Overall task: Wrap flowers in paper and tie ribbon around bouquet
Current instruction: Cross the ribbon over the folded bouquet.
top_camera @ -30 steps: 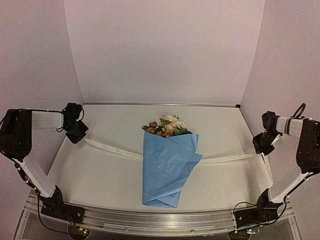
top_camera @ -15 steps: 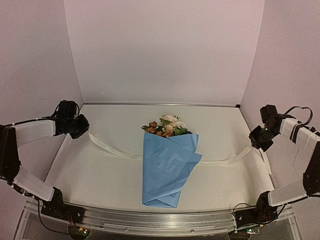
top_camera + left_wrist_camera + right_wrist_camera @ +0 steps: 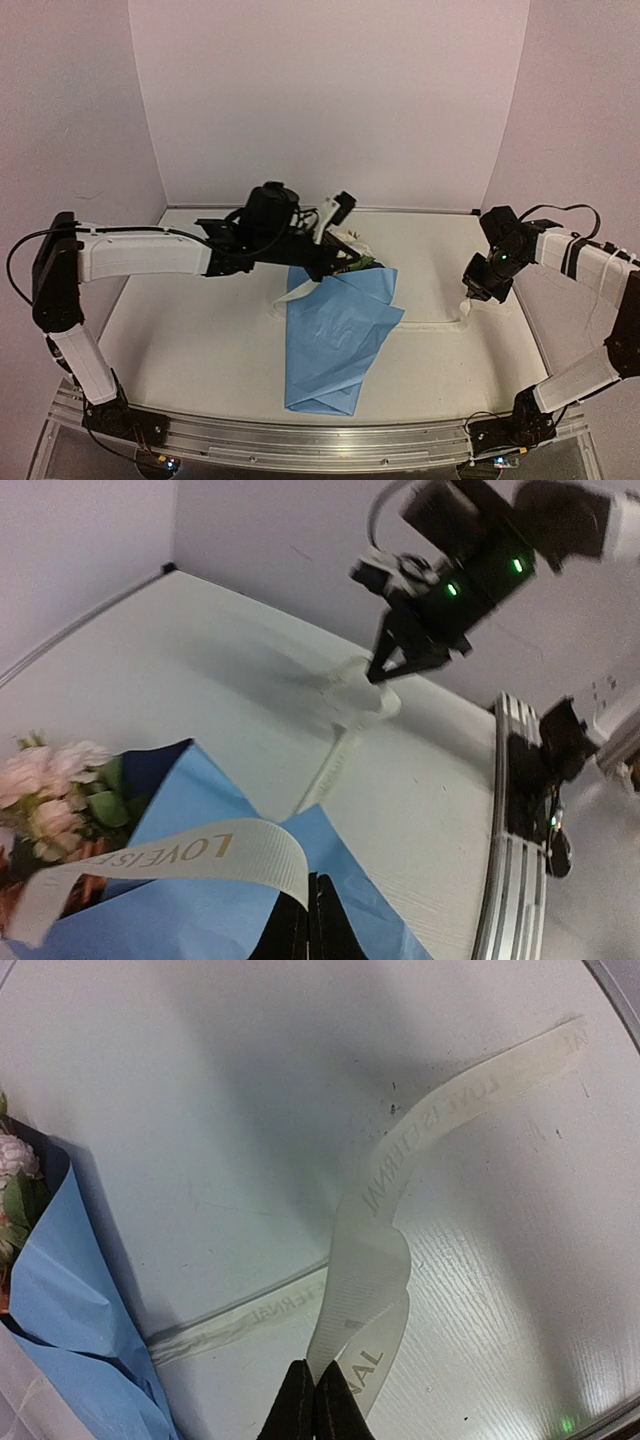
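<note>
The light-blue paper (image 3: 335, 335) lies folded as a cone around the flowers (image 3: 356, 244), whose blooms are partly hidden by my left arm. My left gripper (image 3: 338, 262) hangs over the cone's top, shut on the cream ribbon (image 3: 180, 865), which arches back over the paper (image 3: 190, 800) and blooms (image 3: 55, 785). The ribbon (image 3: 432, 325) runs out from under the cone to the right. There my right gripper (image 3: 468, 300) is shut on its other end, which twists up off the table (image 3: 380, 1250) between the jaws (image 3: 315, 1375).
White walls close in the table on the left, back and right. A metal rail (image 3: 330, 440) with both arm bases runs along the near edge. The right arm's cable (image 3: 560, 210) loops above its wrist.
My left arm has swung from the left wall to above the bouquet, carrying its ribbon end across. My right gripper has moved inward, slackening and twisting its ribbon end.
</note>
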`<state>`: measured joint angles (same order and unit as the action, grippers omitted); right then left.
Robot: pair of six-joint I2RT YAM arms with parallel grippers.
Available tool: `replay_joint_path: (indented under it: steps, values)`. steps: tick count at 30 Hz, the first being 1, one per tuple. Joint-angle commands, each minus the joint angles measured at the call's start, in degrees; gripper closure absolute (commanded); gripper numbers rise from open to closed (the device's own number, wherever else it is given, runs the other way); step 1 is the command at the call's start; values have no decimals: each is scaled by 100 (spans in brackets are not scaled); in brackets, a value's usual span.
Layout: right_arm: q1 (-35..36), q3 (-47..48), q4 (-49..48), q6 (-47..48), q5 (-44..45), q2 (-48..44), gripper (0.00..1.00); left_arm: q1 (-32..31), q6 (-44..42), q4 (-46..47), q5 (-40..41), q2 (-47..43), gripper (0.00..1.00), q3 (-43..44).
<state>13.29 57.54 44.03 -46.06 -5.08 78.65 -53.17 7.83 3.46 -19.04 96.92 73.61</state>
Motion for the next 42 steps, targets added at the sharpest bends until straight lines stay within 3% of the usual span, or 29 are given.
replay_joint_path:
  steps: [1,5,12,17,23,25,30,35,42]
  values:
    - [15,435,203,133,-174,191,100,-918,-1884,-961,-402,999,100,1130]
    - [15,665,266,198,-312,471,100,-1407,-2825,-1360,-338,1665,100,1639]
    - [75,1193,442,421,-496,929,100,-1590,-3894,-1334,-570,1980,100,1790]
    - [109,1601,608,528,-499,1116,100,-1477,-3876,-942,-456,2215,100,1966]
    - [172,1938,592,794,-467,1138,100,-1282,-3764,-895,-985,2697,97,2429]
    - [178,2014,500,858,-439,1094,100,-1195,-3586,-839,-1024,2844,92,2660]
    - [210,2015,6,918,-627,1008,100,-949,-2600,-639,-1105,2961,60,3013]
    - [315,1985,-385,1255,-956,966,100,-764,-1723,474,-1199,2014,35,1998]
    - [375,2077,-471,1467,-1068,1171,100,-596,-1422,581,-1206,1208,30,1082]
